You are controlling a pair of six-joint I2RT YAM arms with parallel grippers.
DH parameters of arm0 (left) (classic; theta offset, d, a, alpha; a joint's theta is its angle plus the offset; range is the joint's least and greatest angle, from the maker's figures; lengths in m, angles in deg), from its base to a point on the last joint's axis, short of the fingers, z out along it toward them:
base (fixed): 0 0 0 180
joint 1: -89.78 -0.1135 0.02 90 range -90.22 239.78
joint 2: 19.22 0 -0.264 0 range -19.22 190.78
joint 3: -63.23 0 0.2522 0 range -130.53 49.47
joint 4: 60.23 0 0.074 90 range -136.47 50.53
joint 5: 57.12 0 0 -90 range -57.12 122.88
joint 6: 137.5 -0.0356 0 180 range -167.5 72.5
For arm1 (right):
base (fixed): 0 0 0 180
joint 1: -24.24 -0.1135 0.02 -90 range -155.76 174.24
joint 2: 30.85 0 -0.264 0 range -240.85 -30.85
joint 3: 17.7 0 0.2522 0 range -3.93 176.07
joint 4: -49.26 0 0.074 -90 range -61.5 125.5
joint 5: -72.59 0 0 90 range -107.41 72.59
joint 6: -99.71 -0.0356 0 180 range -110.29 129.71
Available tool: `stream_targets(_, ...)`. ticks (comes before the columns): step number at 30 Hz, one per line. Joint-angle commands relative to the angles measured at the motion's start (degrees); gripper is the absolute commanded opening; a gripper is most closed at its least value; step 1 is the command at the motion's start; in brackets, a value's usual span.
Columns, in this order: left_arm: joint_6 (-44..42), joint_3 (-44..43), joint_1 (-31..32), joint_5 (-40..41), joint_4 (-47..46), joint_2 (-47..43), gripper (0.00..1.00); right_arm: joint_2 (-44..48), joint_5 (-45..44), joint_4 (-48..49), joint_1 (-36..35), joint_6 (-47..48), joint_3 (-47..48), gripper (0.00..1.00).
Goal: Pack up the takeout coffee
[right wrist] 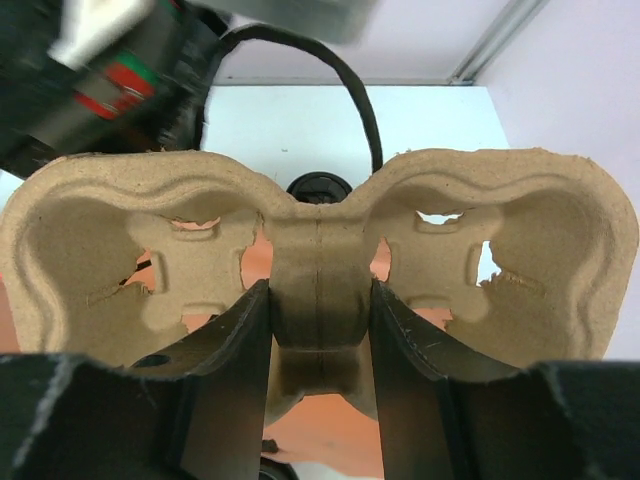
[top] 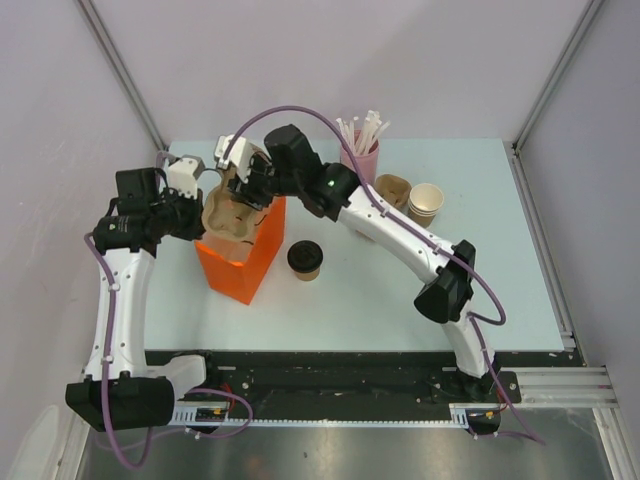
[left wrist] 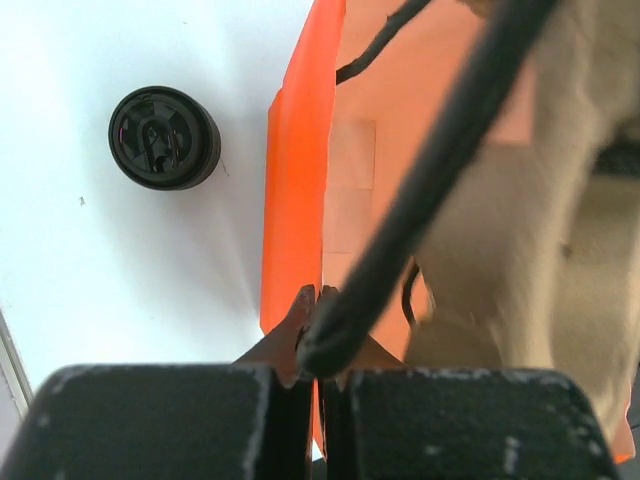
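**Coffee still on the desk, to the right of the bag we hold**

On the desk (top: 480, 300) the orange paper bag (top: 240, 268) stands upright with its mouth up. Our left jaws are pressed together on its rim, as the left wrist view shows. Across the bag's mouth sits the cup carrier (top: 230, 215), and our right jaws pinch its centre ridge from both sides. The takeout coffee (top: 304, 258) is not yet packed. It stands upright on the desk just beside the bag's right wall, lid up and long axis vertical, apart from both pairs of jaws. From the right jaws it lies lower and towards our bases. We judge the right arm the nearer one to it, since the left is on the bag's far side, but it would first have to let go of the carrier.
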Motion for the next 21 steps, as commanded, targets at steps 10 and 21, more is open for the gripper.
stream_targets(10, 6.46, -0.45, 0.51, -0.65, -0.58, -2.97, 0.0, 7.03, -16.79, -2.54, -4.84, -11.66, 1.6, 0.0)
stream_targets(21, 7.52, 4.47, 0.16, -6.29, -0.32, -4.55, 0.0, 10.45, -6.69, -2.99, -2.82, -16.08, 0.91, 0.0)
